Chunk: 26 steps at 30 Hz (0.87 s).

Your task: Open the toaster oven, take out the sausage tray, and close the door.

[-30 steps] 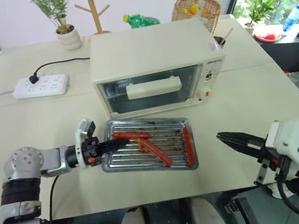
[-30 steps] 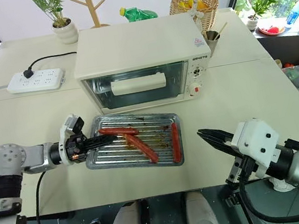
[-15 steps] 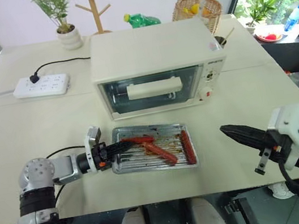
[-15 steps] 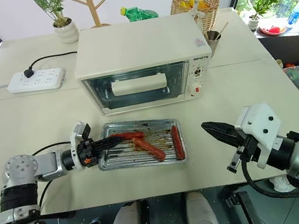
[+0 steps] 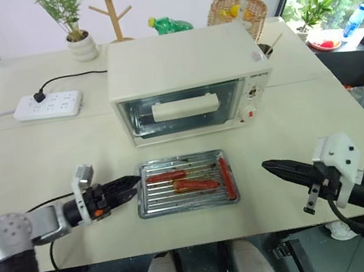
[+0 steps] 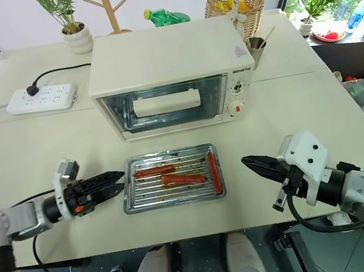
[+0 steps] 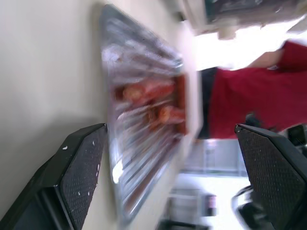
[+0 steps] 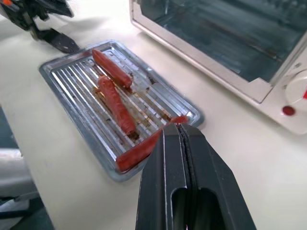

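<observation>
- Sausage tray (image 5: 185, 182): shallow silver metal, ribbed rack, three reddish sausages. It lies flat on the surface (image 5: 46, 159) just in front of the toaster oven (image 5: 189, 82), touching nothing else.
- Handling, as a judgement: thin stiff metal, light, likely slick with grease; the sausages are loose and would roll if the tray tips. The raised rim on a short end looks the best place to grip, keeping the tray level.
- Toaster oven: boxy, cream-white, knobs and a small red light on its right panel. It stands behind the tray, near the middle of the surface.
- Door (image 5: 184, 110): glass front with a cream bar handle, apparently shut and upright; from this, the task looks all but complete.
- Left tool (image 5: 126, 184): fingers spread apart, holding nothing, just beside the tray's left end and clear of it.
- Right tool (image 5: 276, 165): fingers pressed together, empty, well to the right of the tray, pointing toward it.
- Surroundings: power strip (image 5: 48, 104) with a black cable to the oven's left; potted plant (image 5: 81, 44), wooden stand, green bottle (image 5: 170, 23) and wicker basket (image 5: 238, 11) behind the oven.
- Obstructions: none lie between the tray and either tool.
</observation>
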Tool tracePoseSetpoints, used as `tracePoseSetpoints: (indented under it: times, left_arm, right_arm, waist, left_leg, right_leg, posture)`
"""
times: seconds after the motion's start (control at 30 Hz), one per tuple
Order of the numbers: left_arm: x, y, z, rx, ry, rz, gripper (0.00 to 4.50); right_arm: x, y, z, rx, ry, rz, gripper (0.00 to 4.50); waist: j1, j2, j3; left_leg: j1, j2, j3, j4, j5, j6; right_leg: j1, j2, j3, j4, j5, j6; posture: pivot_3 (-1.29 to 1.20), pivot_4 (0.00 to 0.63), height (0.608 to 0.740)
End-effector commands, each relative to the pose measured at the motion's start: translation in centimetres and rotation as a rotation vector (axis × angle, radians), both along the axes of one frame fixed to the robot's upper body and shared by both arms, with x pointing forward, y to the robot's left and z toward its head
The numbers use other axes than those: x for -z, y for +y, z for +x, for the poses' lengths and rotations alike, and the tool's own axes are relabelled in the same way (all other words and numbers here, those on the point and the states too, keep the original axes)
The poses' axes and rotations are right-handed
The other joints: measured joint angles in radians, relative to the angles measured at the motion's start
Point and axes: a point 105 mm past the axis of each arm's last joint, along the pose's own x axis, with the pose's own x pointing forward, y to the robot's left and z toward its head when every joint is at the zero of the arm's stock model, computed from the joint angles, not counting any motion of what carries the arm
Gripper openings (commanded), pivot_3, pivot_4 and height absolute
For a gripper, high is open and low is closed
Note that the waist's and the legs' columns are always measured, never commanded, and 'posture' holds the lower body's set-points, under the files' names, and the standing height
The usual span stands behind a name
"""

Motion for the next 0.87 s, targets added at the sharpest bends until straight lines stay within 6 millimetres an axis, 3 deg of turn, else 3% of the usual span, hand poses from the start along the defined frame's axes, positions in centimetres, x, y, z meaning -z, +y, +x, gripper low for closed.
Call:
tracePoseSetpoints:
  times: [0.03, 0.1, 0.17, 0.33, 0.43, 0.57, 0.73, 0.87]
  left_arm:
    - [-1.4, 2.6, 0.2, -0.006, -0.239, 0.248, 4.46]
    - [-2.7, 4.0, 0.4, 0.023, -0.391, 0.375, 4.46]
    - [-5.2, 4.9, 0.7, 0.064, -0.537, 0.459, 4.46]
    - [-8.3, 4.1, 0.2, 0.230, -0.711, 0.569, 4.46]
    - [-10.0, 3.3, -0.2, 0.317, -0.784, 0.607, 4.50]
    - [-11.0, 2.7, -1.2, 0.401, -0.822, 0.626, 4.50]
    - [-11.5, 2.2, -2.2, 0.455, -0.811, 0.596, 4.50]
    - [-11.0, 2.0, -2.6, 0.485, -0.794, 0.590, 4.50]
  right_arm:
    - [-0.1, -0.3, 0.1, -0.028, -0.015, -0.017, 0.00]
    - [0.0, -0.5, 0.3, -0.045, -0.009, -0.027, 0.00]
    - [-0.3, -0.6, 0.5, -0.076, -0.001, -0.025, 0.00]
    - [-1.0, -0.2, 0.3, -0.159, 0.048, 0.002, 0.00]
    - [-1.4, -0.2, 0.3, -0.203, 0.091, 0.018, 1.25]
    - [-2.6, -0.2, 0.7, -0.235, 0.100, 0.037, 3.31]
    - [-3.8, -0.1, 0.0, -0.300, 0.155, 0.062, 3.31]
    - [-4.0, 0.0, 0.0, -0.293, 0.158, 0.060, 3.31]
  waist:
    - [0.001, 0.001, 0.000]
    - [0.004, 0.004, 0.001]
    - [0.006, 0.006, 0.002]
    - [0.006, 0.007, 0.001]
    - [0.005, 0.007, 0.001]
    - [0.003, 0.007, 0.001]
    - [0.006, 0.006, 0.002]
    - [0.005, 0.006, 0.002]
  left_leg:
    - [0.000, 0.000, 0.000, 0.000, 0.000, 0.000]
    - [0.000, 0.000, 0.000, -0.001, -0.001, -0.002]
    - [-0.001, 0.000, 0.001, -0.002, -0.003, -0.005]
    - [-0.003, -0.001, 0.010, -0.013, -0.003, -0.005]
    - [-0.005, -0.001, 0.019, -0.013, -0.002, 0.002]
    - [-0.005, -0.001, 0.024, -0.012, -0.006, 0.008]
    - [-0.005, 0.000, 0.024, -0.010, -0.006, 0.008]
    - [-0.004, 0.003, 0.025, -0.005, -0.006, 0.008]
  right_leg:
    - [0.000, -0.001, 0.000, 0.000, 0.000, 0.000]
    - [-0.003, -0.002, 0.000, -0.001, 0.000, -0.001]
    - [-0.005, -0.004, 0.000, -0.004, 0.000, -0.001]
    - [-0.005, -0.011, -0.003, -0.018, 0.004, -0.007]
    - [-0.005, -0.014, -0.002, -0.017, 0.004, -0.006]
    - [-0.007, -0.013, -0.001, -0.018, 0.004, -0.004]
    - [-0.007, -0.007, -0.002, -0.016, 0.003, 0.008]
    - [-0.005, -0.002, -0.002, -0.013, 0.003, 0.009]
  posture:
    - [0.00, 0.150, 0.740]
    - [0.00, 0.150, 0.740]
    - [0.00, 0.150, 0.740]
    - [0.00, 0.150, 0.740]
    - [0.00, 0.150, 0.740]
    - [0.00, 0.150, 0.740]
    - [0.00, 0.150, 0.740]
    - [0.00, 0.150, 0.740]
